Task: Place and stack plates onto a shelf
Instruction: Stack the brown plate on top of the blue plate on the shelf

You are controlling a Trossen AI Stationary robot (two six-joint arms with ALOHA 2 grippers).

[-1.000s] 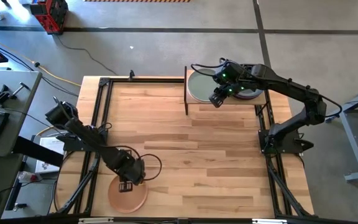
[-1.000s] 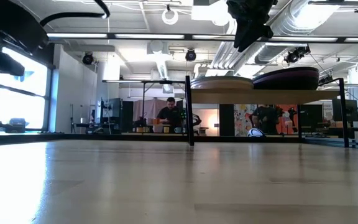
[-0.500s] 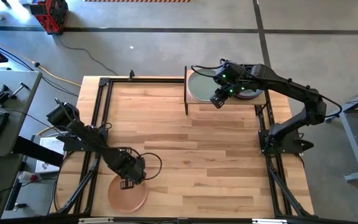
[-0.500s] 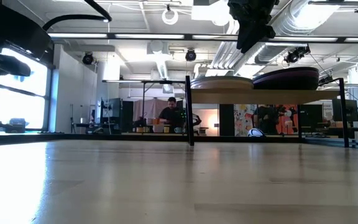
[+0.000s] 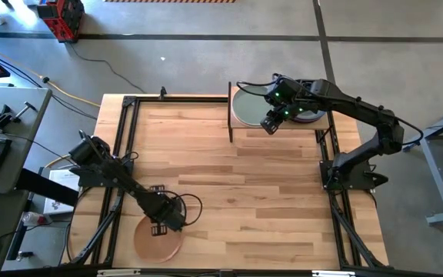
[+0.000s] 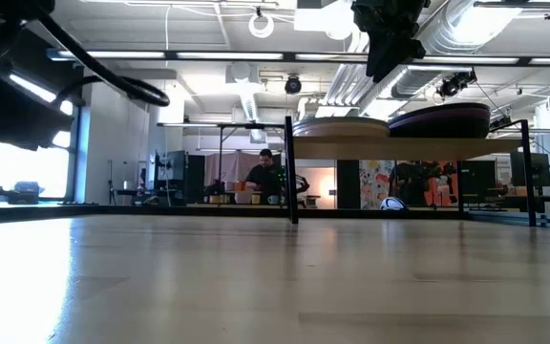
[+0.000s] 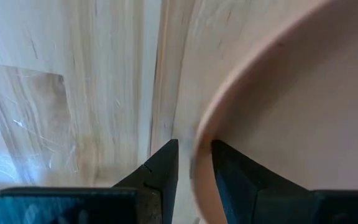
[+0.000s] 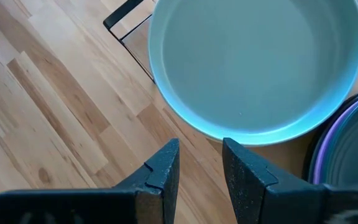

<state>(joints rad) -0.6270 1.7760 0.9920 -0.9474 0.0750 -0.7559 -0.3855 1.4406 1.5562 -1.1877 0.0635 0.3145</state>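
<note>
Down at the table's near left edge, my left gripper (image 5: 158, 228) straddles the peach plate's (image 5: 158, 243) rim, fingers parted, not clenched. My right gripper (image 5: 268, 123) hovers released over the shelf (image 6: 404, 145), where the sage green plate (image 8: 253, 62) sits beside the purple plate (image 8: 347, 155).
</note>
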